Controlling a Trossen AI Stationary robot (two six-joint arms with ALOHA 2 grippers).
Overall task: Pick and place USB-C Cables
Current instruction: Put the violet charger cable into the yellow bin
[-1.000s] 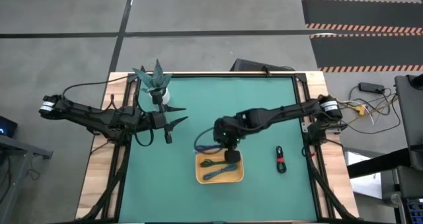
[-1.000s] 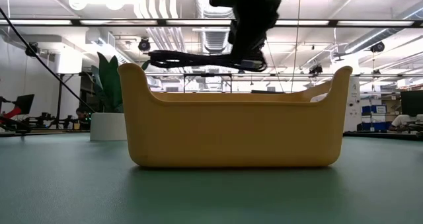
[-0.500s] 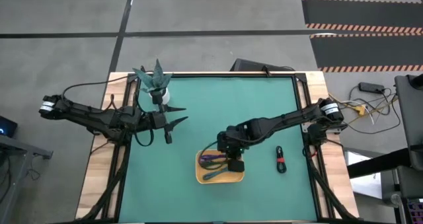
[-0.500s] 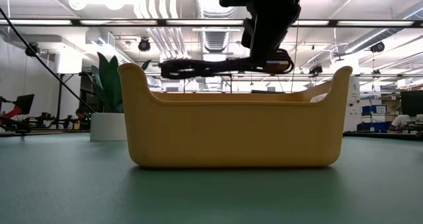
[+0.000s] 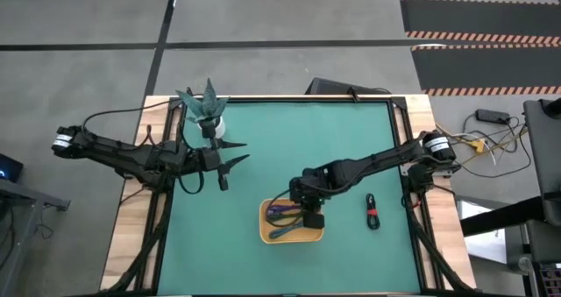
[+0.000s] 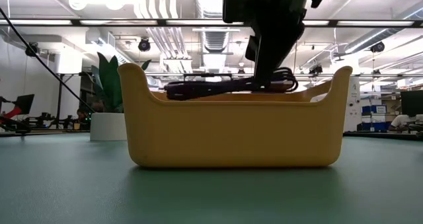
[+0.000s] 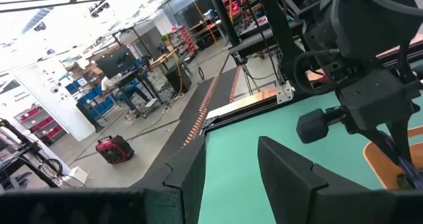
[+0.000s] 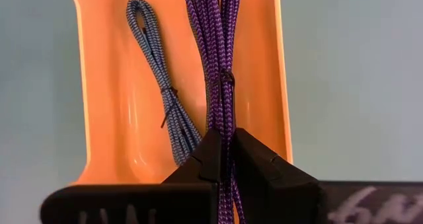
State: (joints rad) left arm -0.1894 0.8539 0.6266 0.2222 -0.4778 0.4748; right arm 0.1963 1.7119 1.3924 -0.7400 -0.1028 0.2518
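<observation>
Since a second ago the right gripper (image 8: 223,159) has carried the purple-blue USB-C cable (image 8: 221,45) over the orange tray (image 5: 264,229) and lowered it to rim height, fingers pinched on it. Two cables lie inside; the black red-banded cable (image 5: 372,211) waits on the mat. The left gripper (image 5: 230,160) idles, jaws apart.

Count at the table: cables, tray, arms, plant.

Four cable bundles: purple-blue cable (image 8: 221,59) pinched shut in the right gripper (image 8: 225,159) over the tray, teal cable (image 8: 160,95) and green cable (image 5: 277,215) in it, black cable with red band (image 5: 372,212) on the mat. One orange tray (image 5: 266,233). Two arms; left gripper (image 5: 230,160) partly open. One potted plant (image 5: 206,107).
</observation>
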